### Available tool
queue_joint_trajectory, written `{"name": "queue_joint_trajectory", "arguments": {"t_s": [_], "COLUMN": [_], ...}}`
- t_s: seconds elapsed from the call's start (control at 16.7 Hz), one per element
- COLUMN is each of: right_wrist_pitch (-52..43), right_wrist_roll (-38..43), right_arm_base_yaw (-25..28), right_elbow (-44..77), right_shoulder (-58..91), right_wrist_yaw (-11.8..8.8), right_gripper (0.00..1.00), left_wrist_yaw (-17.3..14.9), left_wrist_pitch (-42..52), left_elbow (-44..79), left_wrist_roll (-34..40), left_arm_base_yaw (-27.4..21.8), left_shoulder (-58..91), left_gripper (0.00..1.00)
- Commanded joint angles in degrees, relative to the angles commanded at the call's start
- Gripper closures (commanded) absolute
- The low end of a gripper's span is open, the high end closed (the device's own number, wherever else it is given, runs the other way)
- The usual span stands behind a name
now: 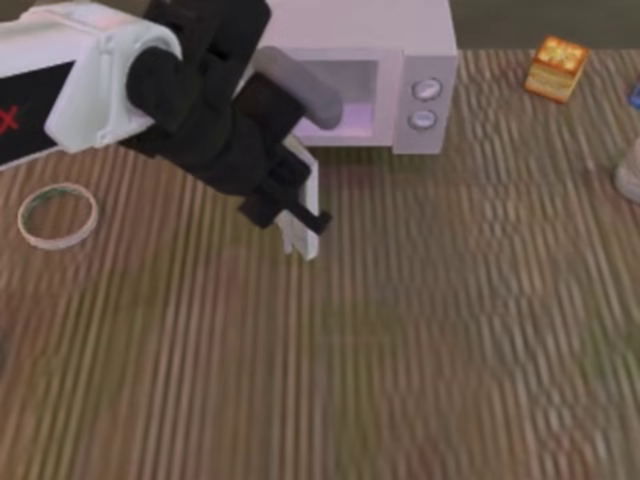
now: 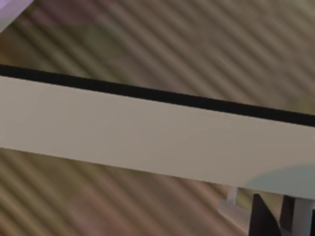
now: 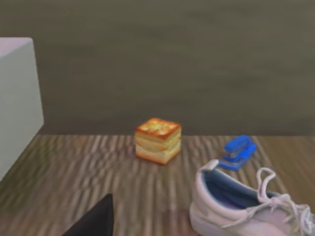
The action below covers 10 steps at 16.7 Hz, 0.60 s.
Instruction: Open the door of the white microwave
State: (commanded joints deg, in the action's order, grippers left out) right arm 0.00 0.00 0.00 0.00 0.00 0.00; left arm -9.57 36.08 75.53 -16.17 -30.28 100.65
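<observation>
The door (image 1: 304, 205) stands swung well out from the white microwave (image 1: 400, 80) at the desk's (image 1: 400, 350) twelve o'clock edge, the left end effector (image 1: 290, 212) pinching its outer edge. Judged best: keep sweeping along the hinge arc, grip steady, never tugging straight.

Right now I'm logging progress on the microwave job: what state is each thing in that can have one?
door: swung wide open, standing out from the front.
white microwave: cavity exposed, upright at the table's back.
left gripper: at the door's outer edge, on the handle.
right gripper: outside the top view.
shoe: upright, laced.
tape ring: lying flat.
</observation>
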Motion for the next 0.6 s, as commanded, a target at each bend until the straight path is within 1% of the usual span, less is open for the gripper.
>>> {"name": "queue_joint_trajectory", "arguments": {"t_s": [0.12,0.42,0.6], "right_wrist_pitch": [0.0,0.0,0.0], "right_wrist_roll": [0.0,0.0,0.0], "right_arm_base_yaw": [0.0,0.0,0.0], "right_elbow": [0.0,0.0,0.0], "right_shoulder": [0.0,0.0,0.0], "right_wrist_yaw": [0.0,0.0,0.0], "right_gripper": [0.00,0.00,0.00], "left_wrist_yaw": [-0.8,-4.4,-4.9], "left_wrist_pitch": [0.4,1.6,1.9], "left_elbow": [-0.4,-1.7,-2.1], "left_wrist_roll": [-1.8,-9.1,-10.1], "left_arm_base_yaw": [0.7,3.7,4.2], "left_shoulder": [-0.3,-2.1,-2.2], "left_gripper": [1.00,1.00,1.00]}}
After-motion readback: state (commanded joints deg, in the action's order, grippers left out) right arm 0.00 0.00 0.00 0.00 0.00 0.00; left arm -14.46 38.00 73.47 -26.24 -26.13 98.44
